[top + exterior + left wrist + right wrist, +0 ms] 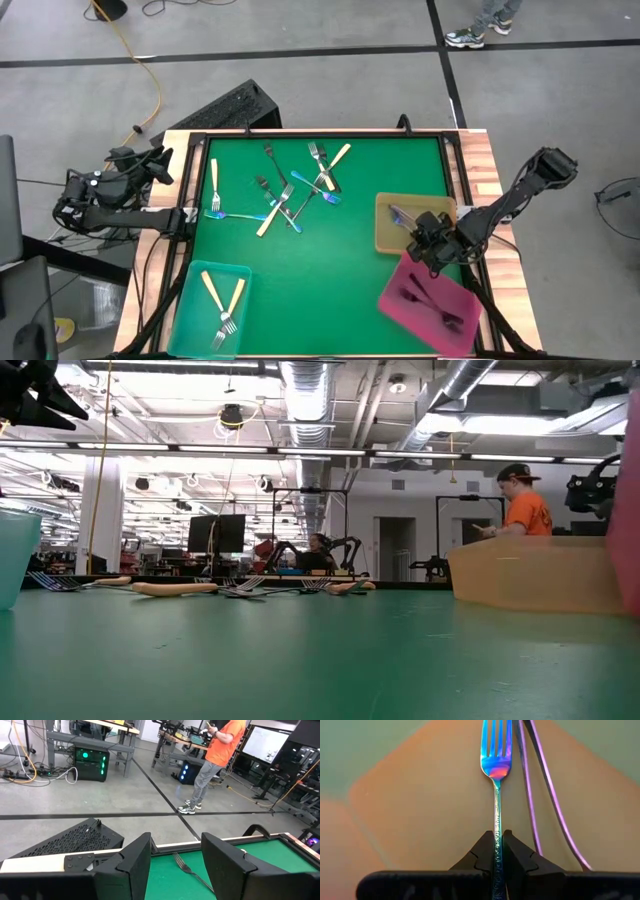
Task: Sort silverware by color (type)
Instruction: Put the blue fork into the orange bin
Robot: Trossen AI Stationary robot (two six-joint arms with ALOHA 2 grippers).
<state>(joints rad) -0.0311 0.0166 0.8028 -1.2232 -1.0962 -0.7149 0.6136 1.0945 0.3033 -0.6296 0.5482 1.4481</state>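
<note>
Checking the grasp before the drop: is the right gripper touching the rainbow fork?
Touching. The right wrist view shows the right gripper shut on the rainbow fork's handle, no gap, over the tan tray.

Evenly bright from ceiling strip lights (300,452), with only faint shadows on the green mat (320,250). Soft-focused up close in the right wrist view.

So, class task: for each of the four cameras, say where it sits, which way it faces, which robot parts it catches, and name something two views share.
High view: overhead, facing straight down on the green table; both arms show.
Low view: at tabletop height, facing level across into the room; left gripper shows in the top-left corner.
Left wrist view: on the left arm, off the table's left edge; open left gripper frames a dark fork.
Right wrist view: above the tan tray; right gripper fingers pinch a rainbow fork.
Shared: tan tray shows in the high and right wrist views.
</note>
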